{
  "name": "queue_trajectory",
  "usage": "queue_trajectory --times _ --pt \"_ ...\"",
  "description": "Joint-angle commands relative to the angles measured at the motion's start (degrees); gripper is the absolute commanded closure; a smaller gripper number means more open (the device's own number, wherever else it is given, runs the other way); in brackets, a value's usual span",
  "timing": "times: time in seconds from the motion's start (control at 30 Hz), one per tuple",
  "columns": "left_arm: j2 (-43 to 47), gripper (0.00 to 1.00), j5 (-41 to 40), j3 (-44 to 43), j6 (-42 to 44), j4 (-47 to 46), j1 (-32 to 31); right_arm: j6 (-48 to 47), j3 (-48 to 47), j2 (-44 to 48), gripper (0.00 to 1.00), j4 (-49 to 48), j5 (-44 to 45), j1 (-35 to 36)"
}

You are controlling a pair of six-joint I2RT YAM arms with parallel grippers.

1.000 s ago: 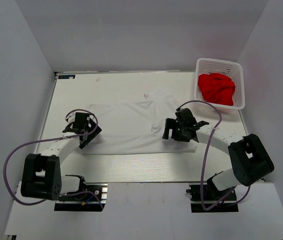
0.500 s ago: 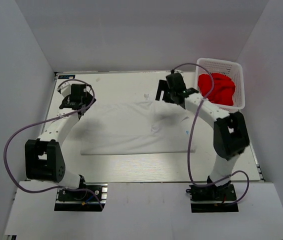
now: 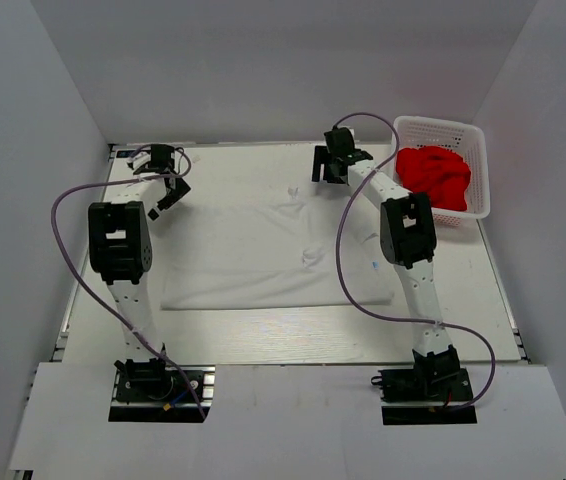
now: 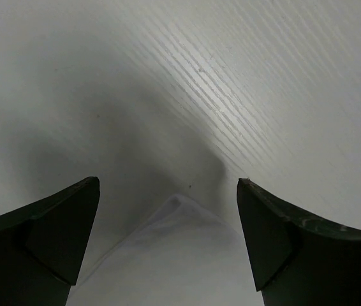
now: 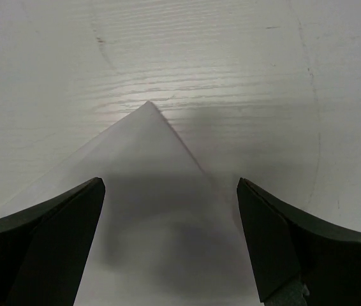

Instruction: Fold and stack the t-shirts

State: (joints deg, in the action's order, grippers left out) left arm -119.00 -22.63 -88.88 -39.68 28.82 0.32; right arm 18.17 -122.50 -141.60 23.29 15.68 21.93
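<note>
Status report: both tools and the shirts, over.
Tools open: left tool, right tool, each above a far corner of white t-shirt. Red t-shirt bunched in basket. No obstruction seen.

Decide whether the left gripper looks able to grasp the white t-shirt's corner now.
Probably yes: the left gripper is open, a corner of the white t-shirt lies between its fingers, nothing blocks it.
</note>
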Motion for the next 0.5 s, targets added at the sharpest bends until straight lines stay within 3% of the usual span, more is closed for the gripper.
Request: queue_trajectory --times 0.0,0.17,0.27,0.37,0.4,0.43,0.47 --pt "-1.8 0.02 1.3 -4.1 1.1 3.1 0.3 -4.2 -4.0 -2.8 0.1 -5.8 -1.3 -1.0" --pt "-3.2 0.3 4.4 -2.1 1.6 1.8 0.3 -6.0 -6.2 -5.9 0.1 -5.9 -3.0 -0.8" --pt "-2.5 0.43 5.8 1.7 1.6 0.3 -0.2 -6.2 -5.7 -6.6 0.18 -4.5 -4.2 -0.6" --pt "-1.3 0.72 7.0 4.7 0.8 0.3 -0.2 -5.1 -5.4 -6.7 0.36 -2.1 -5.4 -0.8" --pt "-0.6 0.91 7.5 5.7 0.3 -0.2 -0.2 -4.6 -3.6 -6.3 0.4 -1.1 -6.6 -0.6" --pt "-0.6 0.98 8.1 5.7 0.3 -0.3 -0.2 -4.2 -3.0 -5.4 0.45 -1.1 -7.1 -0.6" --pt "-0.6 1.0 8.1 6.3 0.3 -0.3 -0.2 -4.2 -1.1 -4.8 0.6 -1.4 -7.6 -0.4"
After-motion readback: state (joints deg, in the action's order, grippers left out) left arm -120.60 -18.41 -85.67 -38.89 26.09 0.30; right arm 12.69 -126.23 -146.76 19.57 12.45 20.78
